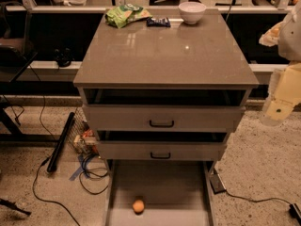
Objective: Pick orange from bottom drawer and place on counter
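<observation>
The orange (138, 205) lies on the floor of the open bottom drawer (162, 182), near its front edge and a little left of centre. The drawer is pulled out below the two upper drawers with dark handles. The counter (164, 55) is the glossy grey-brown top of the cabinet. My gripper (276, 112) hangs at the far right of the view, beside the cabinet's right side higher than the counter top, well above and to the right of the orange. It holds nothing that I can see.
At the counter's back edge stand a white bowl (192, 12), a green snack bag (126, 14) and a small dark packet (158, 21). Cables and a black bar (61, 142) lie on the floor to the left. A small dark box (217, 182) sits by the drawer's right side.
</observation>
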`<state>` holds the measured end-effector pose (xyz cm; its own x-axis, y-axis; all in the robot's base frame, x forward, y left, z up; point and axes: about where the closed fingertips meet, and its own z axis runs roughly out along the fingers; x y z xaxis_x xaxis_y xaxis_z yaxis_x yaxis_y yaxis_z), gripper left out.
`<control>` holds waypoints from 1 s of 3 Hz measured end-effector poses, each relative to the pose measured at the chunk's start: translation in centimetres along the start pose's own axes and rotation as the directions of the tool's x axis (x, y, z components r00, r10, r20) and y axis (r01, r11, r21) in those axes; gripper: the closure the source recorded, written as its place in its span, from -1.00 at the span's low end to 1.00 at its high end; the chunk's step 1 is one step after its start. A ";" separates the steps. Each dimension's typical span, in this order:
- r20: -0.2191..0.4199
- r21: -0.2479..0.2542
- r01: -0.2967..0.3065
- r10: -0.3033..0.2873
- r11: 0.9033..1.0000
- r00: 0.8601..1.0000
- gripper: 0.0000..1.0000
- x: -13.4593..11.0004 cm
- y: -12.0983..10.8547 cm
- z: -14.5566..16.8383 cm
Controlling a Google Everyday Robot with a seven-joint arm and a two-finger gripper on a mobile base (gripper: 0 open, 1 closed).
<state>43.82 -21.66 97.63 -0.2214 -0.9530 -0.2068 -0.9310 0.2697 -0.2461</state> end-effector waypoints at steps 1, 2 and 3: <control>0.000 0.000 0.000 0.000 1.000 1.000 -1.00 0.0 0.0 0.0; 0.076 -0.031 -0.016 0.018 0.999 0.997 -1.00 0.2 0.4 2.4; 0.238 -0.136 -0.043 0.075 0.990 0.968 -1.00 0.6 2.7 9.9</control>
<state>44.08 -20.10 87.45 -0.2147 -0.8699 -0.4441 -0.9514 0.2890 -0.1061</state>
